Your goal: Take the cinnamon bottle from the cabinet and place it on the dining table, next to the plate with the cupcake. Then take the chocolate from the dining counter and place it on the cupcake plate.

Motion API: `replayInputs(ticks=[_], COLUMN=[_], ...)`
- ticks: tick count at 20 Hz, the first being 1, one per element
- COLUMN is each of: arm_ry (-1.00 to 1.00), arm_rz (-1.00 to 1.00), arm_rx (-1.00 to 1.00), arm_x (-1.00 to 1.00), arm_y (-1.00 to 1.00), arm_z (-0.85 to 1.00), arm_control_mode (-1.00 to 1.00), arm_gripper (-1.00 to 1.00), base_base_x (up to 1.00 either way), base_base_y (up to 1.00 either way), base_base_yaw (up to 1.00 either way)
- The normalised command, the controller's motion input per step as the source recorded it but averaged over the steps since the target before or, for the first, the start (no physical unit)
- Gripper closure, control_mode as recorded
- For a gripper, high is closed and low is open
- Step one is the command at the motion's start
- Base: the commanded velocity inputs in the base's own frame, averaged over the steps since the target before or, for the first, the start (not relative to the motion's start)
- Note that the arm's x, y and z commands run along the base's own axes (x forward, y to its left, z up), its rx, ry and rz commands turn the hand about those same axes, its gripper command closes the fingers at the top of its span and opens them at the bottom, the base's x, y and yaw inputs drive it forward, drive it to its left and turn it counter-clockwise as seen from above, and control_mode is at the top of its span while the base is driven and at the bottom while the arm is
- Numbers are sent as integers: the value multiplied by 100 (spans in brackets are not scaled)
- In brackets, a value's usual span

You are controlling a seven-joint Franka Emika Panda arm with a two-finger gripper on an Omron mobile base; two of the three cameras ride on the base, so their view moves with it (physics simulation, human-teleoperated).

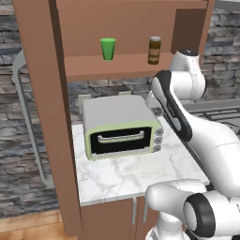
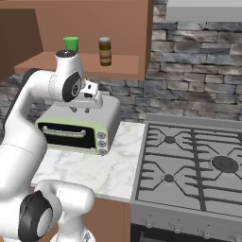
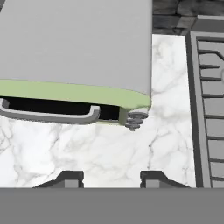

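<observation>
You had even, soft light across all three views, with no harsh glare anywhere. The white marble counter with grey veins (image 1: 136, 173) was the brightest surface and stayed readable, veins included. The pale green toaster oven with a grey top (image 1: 119, 124) threw only a faint shadow onto the marble on its near side. Under the reddish-brown wooden cabinet shelf (image 1: 117, 65) the grey stone wall (image 2: 198, 71) looked dimmer. Edges were crisp but slightly pixelated in both base views; your hand view was a little softer, with no bending of straight lines at its borders.
</observation>
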Motion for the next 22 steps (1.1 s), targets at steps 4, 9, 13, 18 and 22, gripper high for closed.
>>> replayInputs(ticks=[4, 9, 13, 18, 22], arm_ry=[-19, -46, -53, -21, 1], arm_rz=[0, -1, 2, 0, -1], arm_rx=[-1, -10, 7, 14, 22], arm_x=[-19, -21, -16, 2, 11], arm_y=[2, 15, 0, 6, 1], arm_z=[0, 12, 21, 48, 66], arm_control_mode=[-100, -100, -100, -100, -100], arm_gripper=[-100, -100, -100, -100, -100], base_base_x=[0, 0, 0, 0, 0], base_base_y=[0, 0, 0, 0, 0], base_base_yaw=[0, 0, 0, 0, 0])
